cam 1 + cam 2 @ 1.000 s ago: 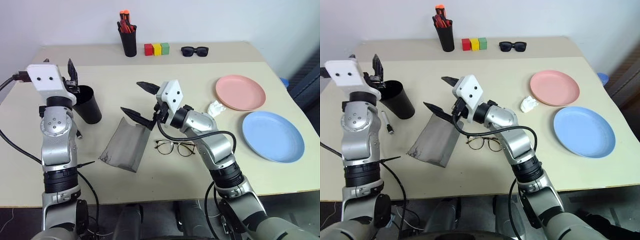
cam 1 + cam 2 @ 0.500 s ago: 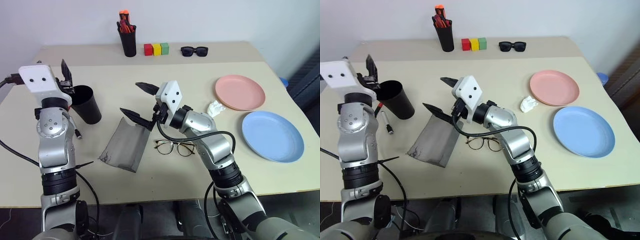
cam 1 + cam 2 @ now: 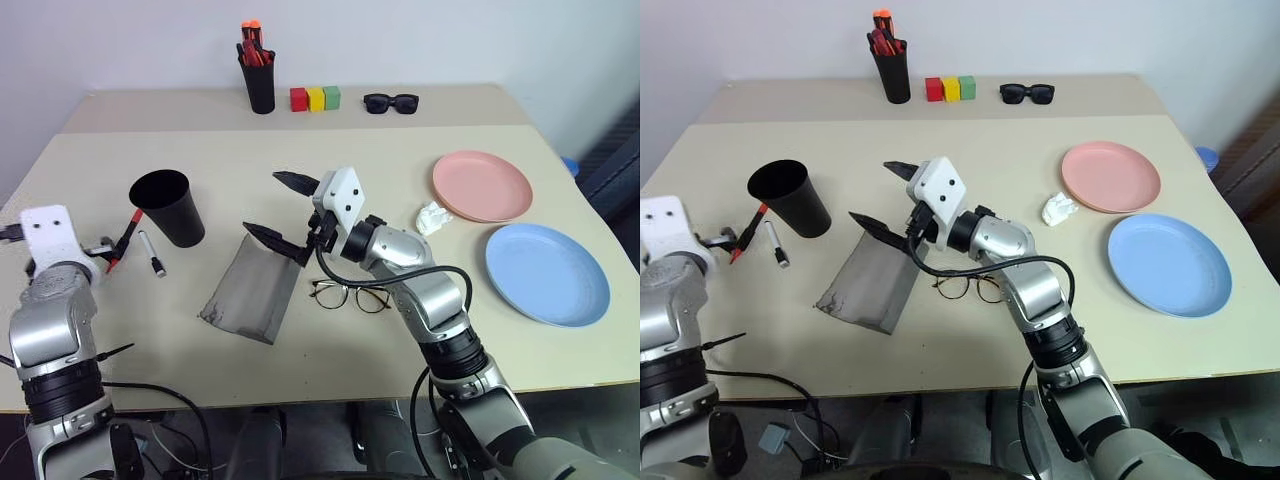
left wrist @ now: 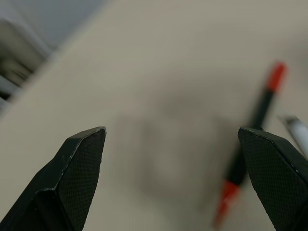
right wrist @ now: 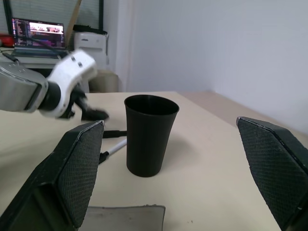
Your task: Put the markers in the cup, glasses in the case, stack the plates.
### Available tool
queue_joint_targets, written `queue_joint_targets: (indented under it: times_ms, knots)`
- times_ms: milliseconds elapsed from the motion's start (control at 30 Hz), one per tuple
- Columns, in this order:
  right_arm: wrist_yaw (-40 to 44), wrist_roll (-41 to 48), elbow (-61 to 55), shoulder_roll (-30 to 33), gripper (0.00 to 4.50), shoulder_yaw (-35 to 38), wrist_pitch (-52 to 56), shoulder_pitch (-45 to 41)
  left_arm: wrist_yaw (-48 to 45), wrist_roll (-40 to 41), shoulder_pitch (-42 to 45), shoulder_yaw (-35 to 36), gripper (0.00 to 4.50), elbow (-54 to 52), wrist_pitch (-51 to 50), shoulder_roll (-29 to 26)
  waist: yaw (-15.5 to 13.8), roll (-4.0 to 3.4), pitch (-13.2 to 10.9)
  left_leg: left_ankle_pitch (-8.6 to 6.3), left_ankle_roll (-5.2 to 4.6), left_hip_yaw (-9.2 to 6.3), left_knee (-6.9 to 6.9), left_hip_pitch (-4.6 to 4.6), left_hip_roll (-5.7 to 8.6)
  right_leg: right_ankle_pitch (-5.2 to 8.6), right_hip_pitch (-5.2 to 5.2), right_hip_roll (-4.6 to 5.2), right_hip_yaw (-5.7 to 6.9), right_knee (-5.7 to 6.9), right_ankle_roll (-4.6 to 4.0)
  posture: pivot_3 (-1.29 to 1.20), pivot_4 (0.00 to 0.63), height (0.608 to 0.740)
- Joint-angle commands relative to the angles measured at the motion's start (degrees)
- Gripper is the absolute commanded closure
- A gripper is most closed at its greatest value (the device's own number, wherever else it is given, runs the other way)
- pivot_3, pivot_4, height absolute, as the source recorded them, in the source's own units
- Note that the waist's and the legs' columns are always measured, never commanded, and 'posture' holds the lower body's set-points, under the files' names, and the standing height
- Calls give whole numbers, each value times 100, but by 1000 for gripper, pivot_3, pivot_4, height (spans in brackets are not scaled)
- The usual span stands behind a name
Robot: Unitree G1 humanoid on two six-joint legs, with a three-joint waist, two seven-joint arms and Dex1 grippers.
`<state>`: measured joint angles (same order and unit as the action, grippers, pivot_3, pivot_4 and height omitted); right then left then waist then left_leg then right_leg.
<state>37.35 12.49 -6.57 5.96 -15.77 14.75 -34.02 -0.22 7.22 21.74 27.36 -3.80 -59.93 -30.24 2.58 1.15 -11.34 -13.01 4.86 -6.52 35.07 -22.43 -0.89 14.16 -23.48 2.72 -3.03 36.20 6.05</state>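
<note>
Lying loose on the bench (image 3: pixel 330 140) beside the black cup (image 3: pixel 168 207), both markers (image 3: pixel 124 238) sit near its left edge, where the left hand (image 3: pixel 100 254) has dropped, released, while the right hand (image 3: pixel 277 207) hovers spread above the case (image 3: pixel 250 290).

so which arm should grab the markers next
Left, probably. The left gripper is open right beside the markers; the right gripper hovers open over the case.

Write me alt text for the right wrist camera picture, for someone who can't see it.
An upright black cup stands on a beige table, framed by the right gripper with its jaws wide open. Beside the cup lie two markers, with the robot's left gripper low over the table near them. The edge of a grey case shows in front.
</note>
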Motion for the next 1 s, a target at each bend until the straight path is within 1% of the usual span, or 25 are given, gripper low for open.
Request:
queue_joint_targets:
  times_ms: [33, 200, 300, 400, 500, 567, 633, 667, 700, 800, 867, 967, 1000]
  knots:
    - [14, 36, -279, 3, 0, -6, -39, -4, -115, 9, 307, -87, 27, 293, -445, -253, 12, 0, 0, 0, 0, -1, -1, 0, 0, 0, -1, 0, 0, 0, 0, 0, 150, 740]
    - [-8, 19, -332, 47, 0, 0, -18, 50, -361, 28, 550, -410, 27, 706, -296, -307, 6, 0, 0, 0, 0, -1, -7, 0, -1, 0, -6, 1, -1, 0, 0, 0, 150, 740]
    - [-31, 0, -380, 69, 0, -16, -7, 87, -384, 70, 705, -397, 27, 890, -302, -241, -11, 0, 0, 1, 2, -1, -5, 0, 0, 0, -3, 2, 0, 0, 0, 0, 150, 740]
    - [-52, -26, -422, 88, 0, -7, 15, 108, -279, 109, 839, -217, 841, 1111, -279, -168, -12, 0, 0, 2, 3, -1, -4, 0, 1, 0, -1, 5, 0, 0, 0, 0, 150, 740]
    - [-59, -31, -455, 108, 0, 8, 35, 122, -215, 94, 867, -153, 2228, 1262, -234, -162, 6, 0, 0, 2, 4, -1, -5, 1, 1, 0, -1, 4, 0, 0, 0, 0, 150, 740]
    - [-27, 3, -493, 148, 0, 8, 81, 140, -139, 80, 864, -92, 3244, 1340, -176, -147, 26, 0, 0, 2, 3, -1, -6, 3, 0, -1, -2, 3, 0, 2, 0, 0, 150, 740]
    - [141, 117, -563, 247, 0, -10, 185, 174, -52, 68, 842, -31, 4217, 1373, -87, -128, 40, 0, 0, 2, 4, 0, -7, 4, -1, 0, -5, 2, 0, 5, 0, 0, 150, 740]
    - [200, 154, -593, 279, 0, -19, 228, 187, -31, 71, 829, -18, 4391, 1369, -66, -125, 43, 0, 0, 2, 3, -1, -7, 4, -1, 0, -5, 3, 0, 5, 0, 0, 150, 740]
    - [254, 178, -614, 311, 0, -30, 254, 195, 2, 62, 817, -9, 4497, 1357, -32, -120, 42, 0, 0, 2, 3, 0, -7, 4, -1, 0, -4, 3, 0, 5, 0, 0, 150, 740]
    - [363, 194, -622, 369, 0, -38, 268, 198, 221, 50, 783, 147, 4497, 1240, 268, -33, 33, 0, 0, 2, 3, 0, -6, 3, -1, 0, -4, 3, 0, 4, 0, 0, 150, 740]
    - [393, 196, -619, 375, 0, -45, 270, 194, 426, -91, 736, 149, 4497, 1133, 741, -47, 17, 0, 0, 2, 3, -1, -6, 2, -1, -1, -4, 4, 0, 4, 0, 0, 150, 740]
    - [422, 205, -606, 368, 0, -52, 262, 186, 780, -204, 720, 313, 4497, 705, 2260, 72, -11, 2, 0, 2, 4, -1, -6, -1, -1, -1, -6, 4, 0, 1, 0, 0, 150, 740]
    - [426, 207, -602, 356, 0, -54, 251, 186, 744, -204, 687, 294, 4497, 418, 3000, 128, -16, 2, 0, 2, 5, -1, -6, -3, -1, -1, -6, 6, 0, 0, 0, 0, 150, 740]
